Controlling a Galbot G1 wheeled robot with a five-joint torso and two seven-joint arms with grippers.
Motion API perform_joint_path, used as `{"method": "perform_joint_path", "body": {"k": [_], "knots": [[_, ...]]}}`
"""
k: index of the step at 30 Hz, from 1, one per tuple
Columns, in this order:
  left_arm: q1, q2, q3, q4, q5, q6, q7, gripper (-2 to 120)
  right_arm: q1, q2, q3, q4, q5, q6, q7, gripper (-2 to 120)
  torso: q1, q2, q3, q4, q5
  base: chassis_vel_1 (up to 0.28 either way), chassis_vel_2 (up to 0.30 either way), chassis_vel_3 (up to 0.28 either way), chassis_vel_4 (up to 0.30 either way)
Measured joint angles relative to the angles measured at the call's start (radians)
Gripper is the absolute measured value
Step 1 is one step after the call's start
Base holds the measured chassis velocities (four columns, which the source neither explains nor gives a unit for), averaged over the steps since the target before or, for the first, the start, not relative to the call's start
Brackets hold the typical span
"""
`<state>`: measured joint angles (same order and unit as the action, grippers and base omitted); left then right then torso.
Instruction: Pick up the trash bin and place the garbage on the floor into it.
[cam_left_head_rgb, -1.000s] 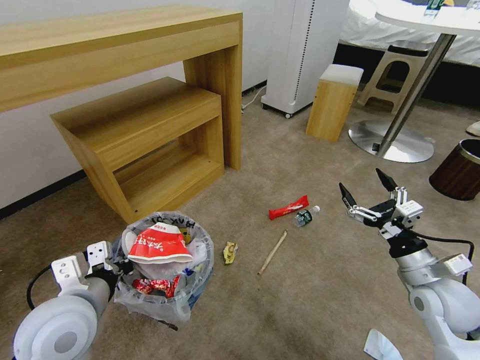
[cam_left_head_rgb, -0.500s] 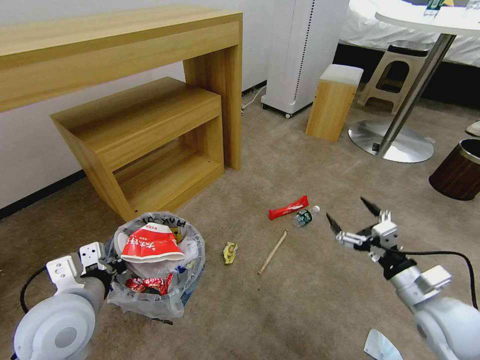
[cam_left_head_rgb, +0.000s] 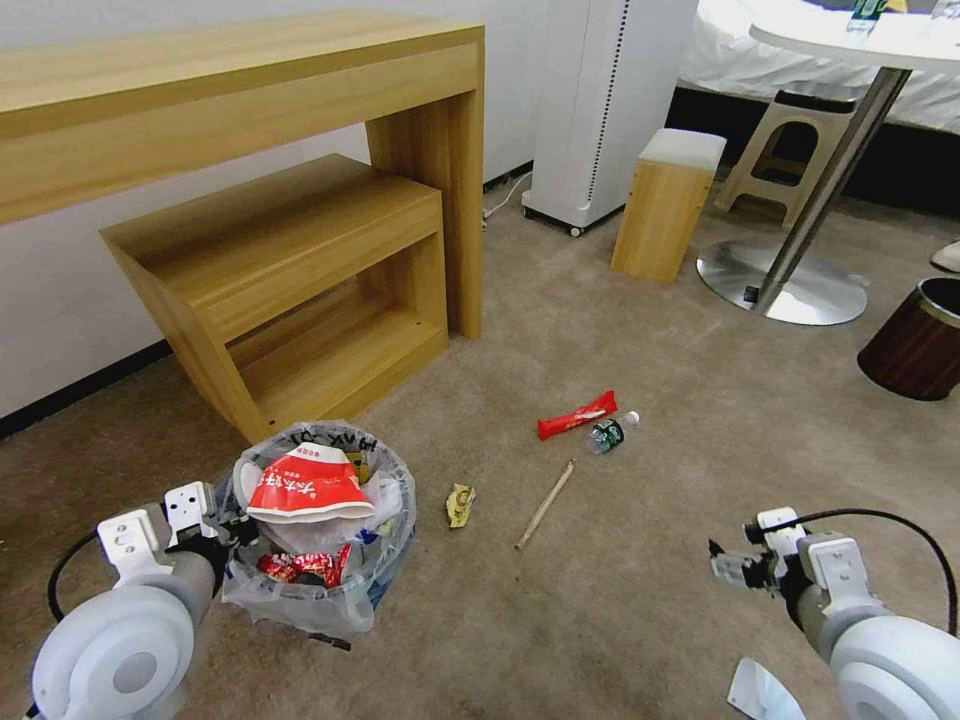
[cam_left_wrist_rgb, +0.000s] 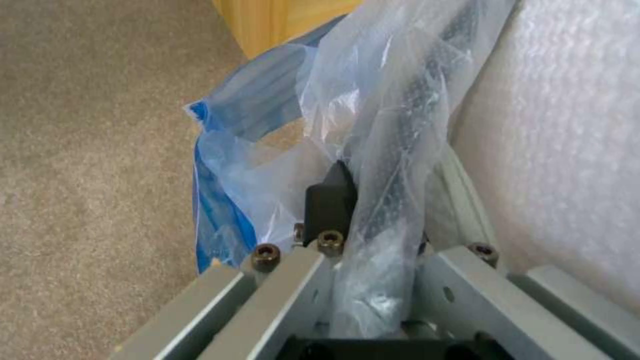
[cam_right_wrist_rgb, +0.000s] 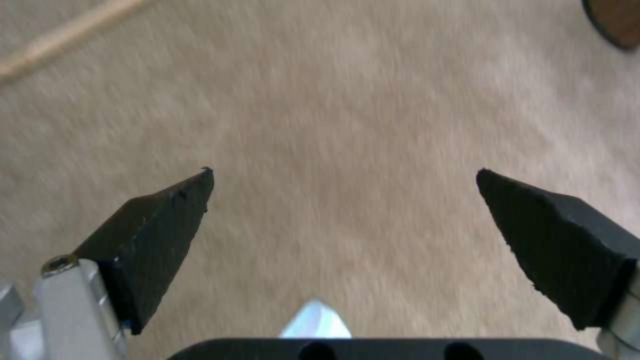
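Observation:
The trash bin (cam_left_head_rgb: 385, 560), lined with a crinkly clear bag, is held up off the floor (cam_left_head_rgb: 620, 600) at lower left. A red-white packet (cam_left_head_rgb: 308, 487) and red wrappers lie in it. My left gripper (cam_left_head_rgb: 232, 527) is shut on its rim, and the left wrist view shows that gripper (cam_left_wrist_rgb: 380, 200) clamping bag and rim. Garbage on the carpet: a red wrapper (cam_left_head_rgb: 577, 415), a small bottle (cam_left_head_rgb: 608, 433), a wooden stick (cam_left_head_rgb: 545, 505) and a small yellow wrapper (cam_left_head_rgb: 460, 503). My right gripper (cam_left_head_rgb: 745, 570) hangs open at lower right, its fingertips (cam_right_wrist_rgb: 167, 210) over bare carpet.
A wooden desk with a lower shelf unit (cam_left_head_rgb: 290, 260) stands behind the bin. Farther back are a wooden stool (cam_left_head_rgb: 668, 205), a round table's metal base (cam_left_head_rgb: 785, 285) and a dark brown bin (cam_left_head_rgb: 915, 345). A pale blue-white piece (cam_left_head_rgb: 762, 692) lies near my right arm.
My right arm has drawn back and down from near the bottle to the lower right, its gripper still open. The bin in my left gripper has shifted slightly.

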<state>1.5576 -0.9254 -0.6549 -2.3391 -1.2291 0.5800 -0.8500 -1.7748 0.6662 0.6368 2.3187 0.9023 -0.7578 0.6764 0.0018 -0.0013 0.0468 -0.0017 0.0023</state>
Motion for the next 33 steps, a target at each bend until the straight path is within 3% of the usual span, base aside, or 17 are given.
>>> {"method": "perform_joint_path", "body": {"k": [2, 10, 33], "knots": [[0.002, -0.001, 0.0, -0.001, 0.0, -0.001, 0.005, 0, -0.019, -0.008, -0.013, -0.022, 0.051, 0.0, 0.061, 100, 0.0, 0.0, 0.0, -0.0001, 0.0002, 0.0, 0.0, 0.0, 0.0], [-0.004, 0.005, 0.003, -0.001, 0.0, -0.003, 0.007, 0, -0.118, -0.041, -0.019, -0.068, 0.15, 0.01, 0.116, 100, 0.0, 0.0, 0.0, -0.0002, 0.0001, 0.0, 0.0, 0.0, 0.0], [-0.002, 0.001, 0.006, -0.004, 0.005, -0.004, 0.009, 0, -0.047, -0.032, -0.24, -0.256, 0.146, 0.021, 0.089, 100, 0.0, 0.0, 0.0, 0.0, 0.0, 0.0, 0.0, 0.0, 0.0]]}}
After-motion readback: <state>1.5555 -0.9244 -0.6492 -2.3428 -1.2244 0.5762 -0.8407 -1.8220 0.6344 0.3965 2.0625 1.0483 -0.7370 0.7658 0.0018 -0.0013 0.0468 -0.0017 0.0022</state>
